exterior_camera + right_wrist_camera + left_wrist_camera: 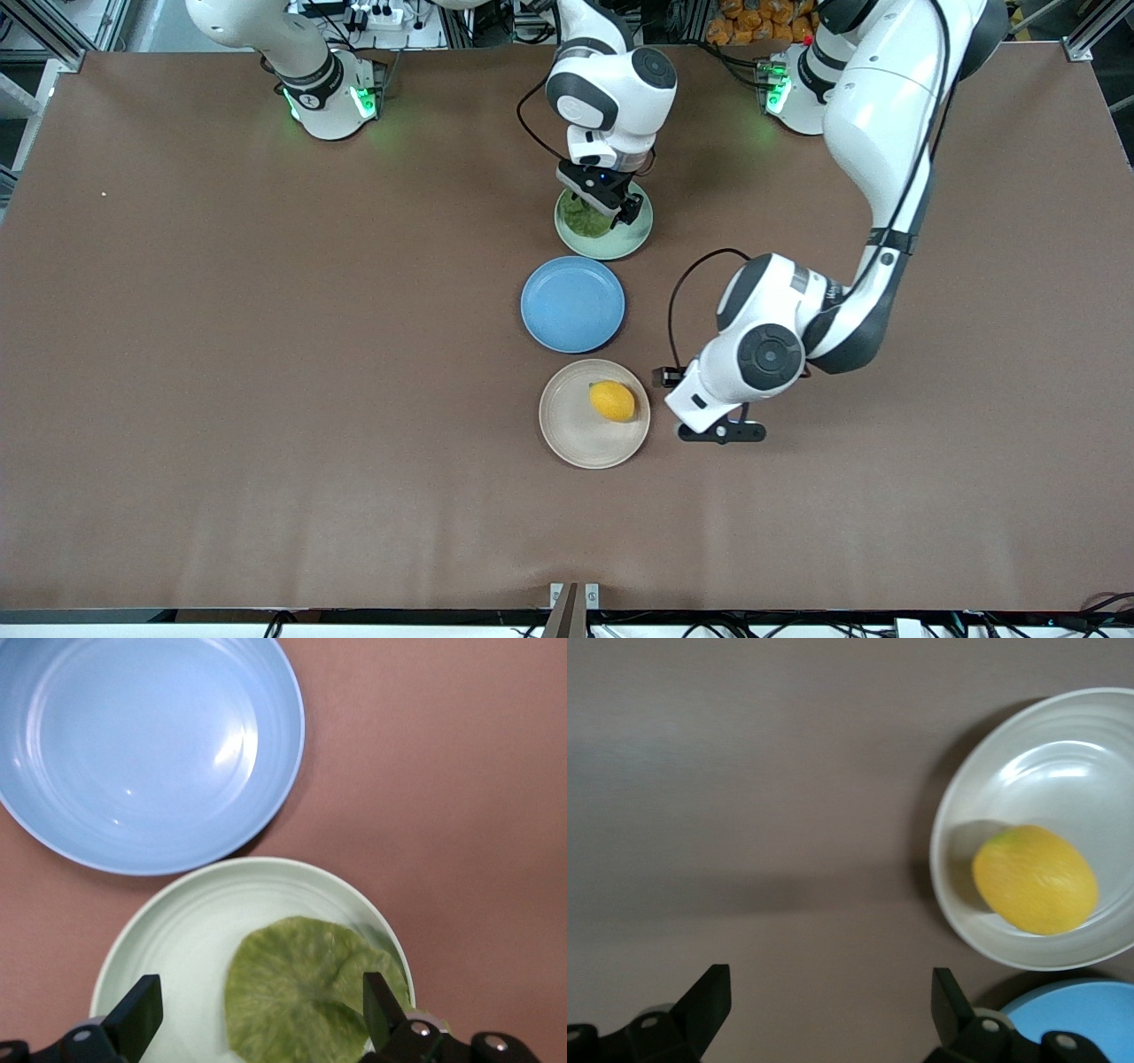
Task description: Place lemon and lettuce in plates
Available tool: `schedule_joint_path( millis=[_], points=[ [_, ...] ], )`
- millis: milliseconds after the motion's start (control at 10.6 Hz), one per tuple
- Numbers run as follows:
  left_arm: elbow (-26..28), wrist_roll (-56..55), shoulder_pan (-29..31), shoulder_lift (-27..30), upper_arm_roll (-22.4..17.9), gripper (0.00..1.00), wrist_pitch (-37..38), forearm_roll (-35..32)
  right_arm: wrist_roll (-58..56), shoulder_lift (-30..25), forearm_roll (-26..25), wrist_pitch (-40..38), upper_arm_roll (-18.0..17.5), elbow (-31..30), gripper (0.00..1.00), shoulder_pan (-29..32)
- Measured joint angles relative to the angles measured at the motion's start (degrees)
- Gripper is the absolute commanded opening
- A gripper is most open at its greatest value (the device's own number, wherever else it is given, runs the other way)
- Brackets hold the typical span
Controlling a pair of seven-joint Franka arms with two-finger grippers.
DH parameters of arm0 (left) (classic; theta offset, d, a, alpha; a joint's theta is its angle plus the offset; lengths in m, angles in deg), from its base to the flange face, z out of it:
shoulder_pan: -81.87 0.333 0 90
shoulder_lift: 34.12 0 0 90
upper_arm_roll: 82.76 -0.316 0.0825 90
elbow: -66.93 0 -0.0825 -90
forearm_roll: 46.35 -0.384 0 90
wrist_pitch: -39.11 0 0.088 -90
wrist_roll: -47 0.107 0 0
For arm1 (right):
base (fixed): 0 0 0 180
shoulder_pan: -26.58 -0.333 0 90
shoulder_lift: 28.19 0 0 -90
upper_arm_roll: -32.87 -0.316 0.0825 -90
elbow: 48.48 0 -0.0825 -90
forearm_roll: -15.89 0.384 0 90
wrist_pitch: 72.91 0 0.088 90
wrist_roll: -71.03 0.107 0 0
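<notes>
The lemon (612,400) (1035,879) lies in the beige-pink plate (576,434) (1063,762), the plate nearest the front camera. The lettuce (585,221) (306,992) lies flat in the pale mint plate (633,237) (177,939), the plate nearest the robots' bases. My right gripper (605,206) (263,1005) hangs open well above the mint plate, its fingers over the leaf and not gripping it. My left gripper (722,432) (831,1001) is open and holds nothing, well above bare table beside the beige-pink plate, toward the left arm's end.
A blue plate (572,303) (142,744) (1072,1019) with nothing in it sits between the two other plates, forming a row down the table's middle. Brown tabletop spreads wide toward both ends of the table.
</notes>
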Motion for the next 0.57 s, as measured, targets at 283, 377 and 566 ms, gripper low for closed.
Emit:
schedule_joint_path(
  millis=[283, 377, 566],
  points=[
    [0.0, 3.2, 2.8, 1.6, -0.4, 1.00, 2.5, -2.2, -8.8, -2.3, 1.6, -4.8, 0.0, 2.1, 1.00, 4.8],
    [0.0, 3.8, 3.5, 1.8, -0.5, 1.00, 3.7, -3.9, -12.2, -3.1, 2.0, -5.5, 0.0, 2.0, 1.00, 7.0],
    [0.3, 6.6, 5.7, 1.9, -0.6, 1.00, 4.7, -5.6, -18.8, -3.7, 2.3, -6.0, 0.0, 1.8, 1.00, 11.6]
  ],
)
